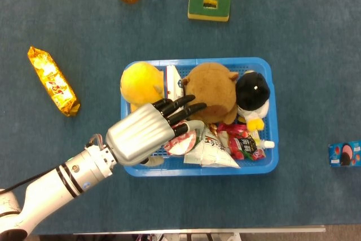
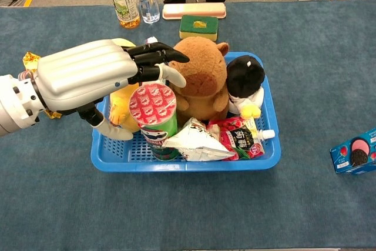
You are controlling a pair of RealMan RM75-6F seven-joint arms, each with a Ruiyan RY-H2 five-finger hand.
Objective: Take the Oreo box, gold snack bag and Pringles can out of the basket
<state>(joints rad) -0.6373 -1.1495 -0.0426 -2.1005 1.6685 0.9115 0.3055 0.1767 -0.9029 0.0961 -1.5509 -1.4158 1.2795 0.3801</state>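
The left hand [image 2: 100, 77] hovers over the left half of the blue basket [image 2: 258, 160], fingers [image 2: 157, 56] spread and stretched toward the brown plush [image 2: 200, 77], thumb hanging low by the basket's left wall, holding nothing. Just beneath it the Pringles can [image 2: 154, 119] stands upright at the basket's front, between the yellow plush [image 1: 141, 80] and a white snack packet [image 2: 194, 144]. The gold snack bag [image 1: 52, 80] lies on the table [image 1: 304, 55] well left of the basket, and the Oreo box [image 2: 354, 151] lies far to its right; the right hand appears in neither view
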